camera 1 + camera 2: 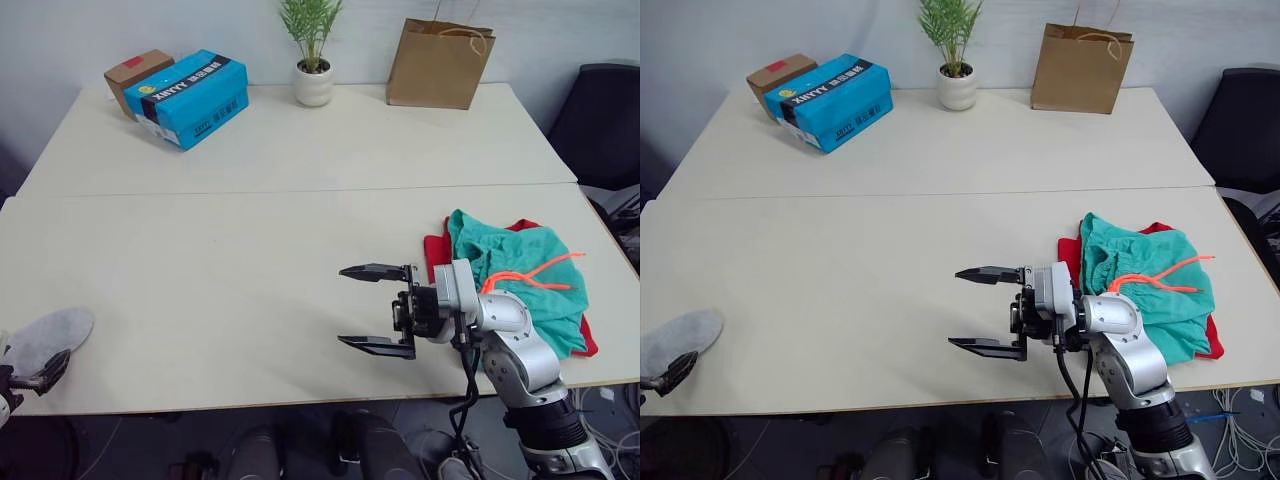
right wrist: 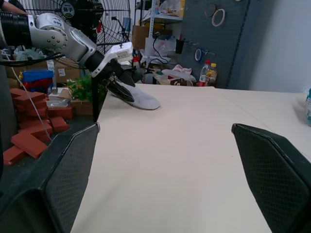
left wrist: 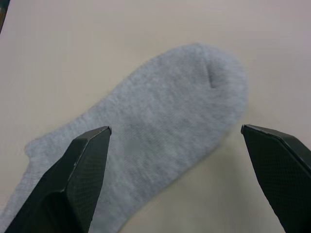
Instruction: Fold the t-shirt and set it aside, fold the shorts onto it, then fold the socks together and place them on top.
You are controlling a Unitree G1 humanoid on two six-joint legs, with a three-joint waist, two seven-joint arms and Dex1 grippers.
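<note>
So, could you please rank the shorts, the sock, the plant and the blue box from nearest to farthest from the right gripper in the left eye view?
From the right gripper:
1. Shorts, just to its right.
2. Plant, far edge, ahead.
3. Blue box, far left corner.
4. Sock, near left edge.

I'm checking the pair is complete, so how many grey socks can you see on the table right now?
1. A single grey sock lies at the table's left front edge, under the open left pincer. A second may be hidden beneath it.

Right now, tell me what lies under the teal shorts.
The red t-shirt lies under the shorts, showing only at the edges. The shorts cover most of it, so its fold cannot be judged.
</note>
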